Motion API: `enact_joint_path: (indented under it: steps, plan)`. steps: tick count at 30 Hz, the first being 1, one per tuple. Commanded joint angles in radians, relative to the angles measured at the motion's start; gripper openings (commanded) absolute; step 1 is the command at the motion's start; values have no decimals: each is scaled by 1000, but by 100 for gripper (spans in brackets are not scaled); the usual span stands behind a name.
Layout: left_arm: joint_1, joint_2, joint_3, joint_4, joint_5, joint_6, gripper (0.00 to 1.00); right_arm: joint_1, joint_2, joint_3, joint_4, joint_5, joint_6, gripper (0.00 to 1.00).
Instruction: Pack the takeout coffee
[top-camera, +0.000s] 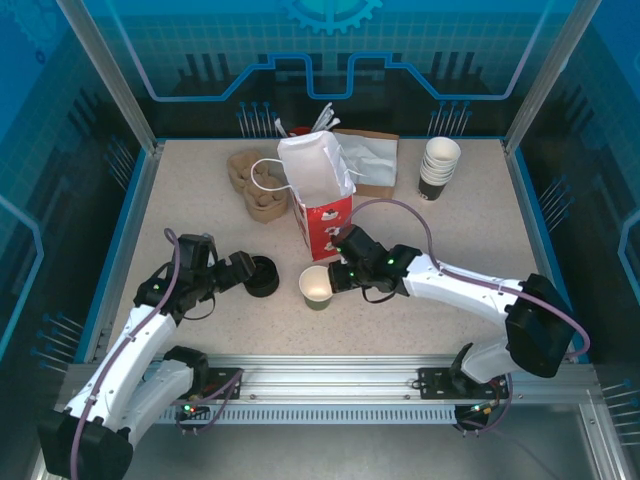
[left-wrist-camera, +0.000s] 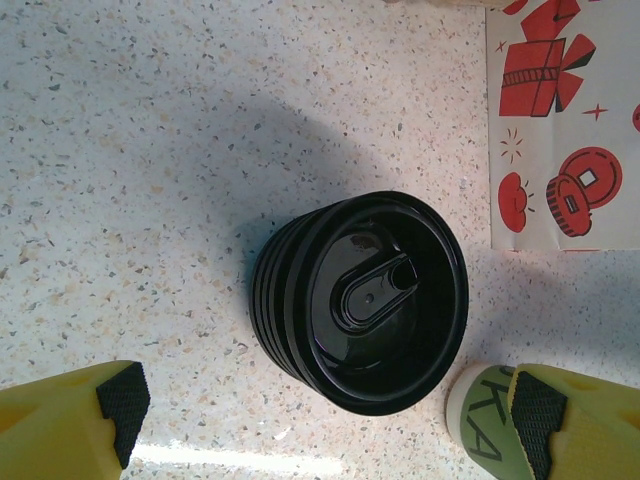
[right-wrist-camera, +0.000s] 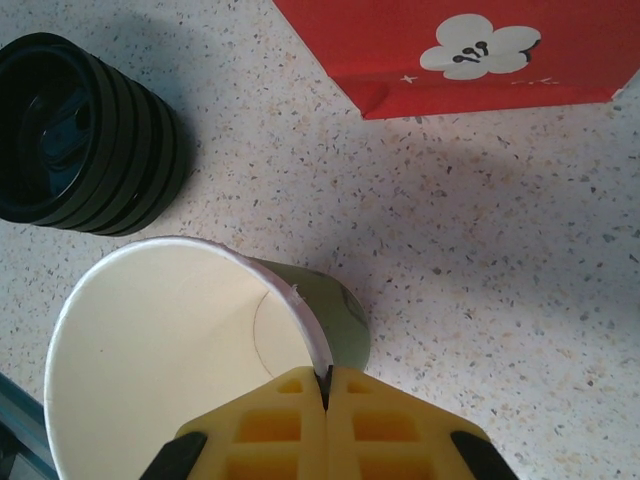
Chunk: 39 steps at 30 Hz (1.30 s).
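We see the cup (top-camera: 316, 287) standing on the table (top-camera: 450, 240) just in front of the paper bag (top-camera: 320, 195), its top open and its inside pale. The right gripper (top-camera: 337, 277) pinches the cup's wall at the rim. From the right wrist, the yellow fingers (right-wrist-camera: 270, 420) are pressed together with the thin edge caught between them. That view cuts off part of the cup's mouth and hides most of its green side. From the left wrist only a corner of the cup (left-wrist-camera: 480, 410) shows, with lettering we cannot read in full (something like "KA").

The left gripper (top-camera: 240, 270) is spread wide, its pads either side of the stack of lids (top-camera: 262, 277) and not touching it. The bag's open mouth faces up, but we cannot make out what is inside.

The table is a pale speckled surface. At its far edge stand a stack of cups (top-camera: 440, 167) and some cardboard trays (top-camera: 255, 185), well apart from each other. Blue panels (top-camera: 330, 60) enclose the space.
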<state>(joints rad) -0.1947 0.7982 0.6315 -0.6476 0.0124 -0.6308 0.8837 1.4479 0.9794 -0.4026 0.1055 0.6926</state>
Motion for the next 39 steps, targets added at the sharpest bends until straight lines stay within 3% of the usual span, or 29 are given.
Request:
enact_joint_path:
  steps: [1,11,21,29,39]
  plan:
    - [-8,1,-15,11,8,-17,95,17,21,45,17,19,7,4]
    - [-9,5,2,1,12,-18,95,17,22,94,-48,31,-1,34]
    - [-9,34,51,-21,7,2,94,0,-120,136,-167,50,-28,46]
    - [-37,96,98,-40,-34,19,91,-71,-281,103,-246,23,-46,49]
    - [-84,229,143,-35,-113,7,78,-228,-459,-43,-300,-95,-56,47]
